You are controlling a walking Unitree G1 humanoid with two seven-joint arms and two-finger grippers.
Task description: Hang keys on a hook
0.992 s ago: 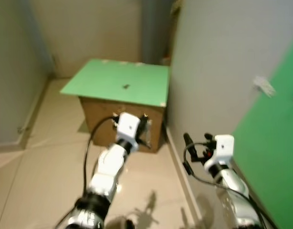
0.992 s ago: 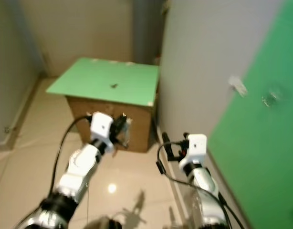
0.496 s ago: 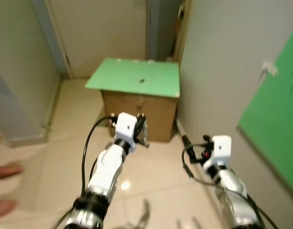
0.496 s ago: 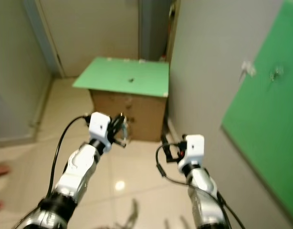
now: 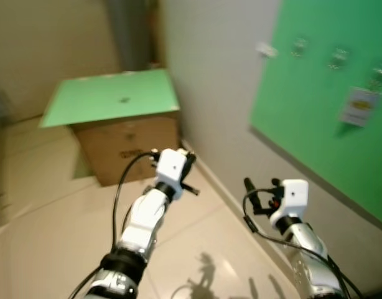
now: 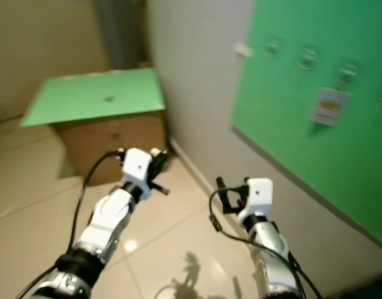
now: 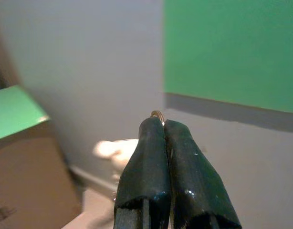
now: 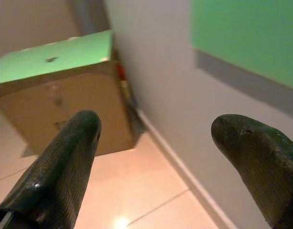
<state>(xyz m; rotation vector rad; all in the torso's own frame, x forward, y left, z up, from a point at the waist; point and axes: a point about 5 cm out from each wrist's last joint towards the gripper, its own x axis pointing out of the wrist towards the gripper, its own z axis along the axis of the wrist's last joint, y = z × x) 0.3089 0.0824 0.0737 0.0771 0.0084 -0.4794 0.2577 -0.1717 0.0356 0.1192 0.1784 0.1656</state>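
With its fingers pressed together on a thin metal ring (image 7: pixel 157 114) that peeks out at the tips, our left gripper (image 7: pixel 164 125) hangs out front at mid-height, facing the grey wall. We take that ring for the keys' ring; the keys themselves can't be made out, tho a small dark bit juts beside the gripper in the head views. Our right gripper (image 5: pixel 247 185) is spread wide w/ nothing in it. Beyond: green board (image 5: pixel 315 93) w/ a row of hooks (image 5: pixel 298 47), well apart from the ring; farther back, a box (image 5: pixel 125 140) w/ green top. We judge the keys light, hard, slippery and free to swing, so a hold on the ring itself suits best.
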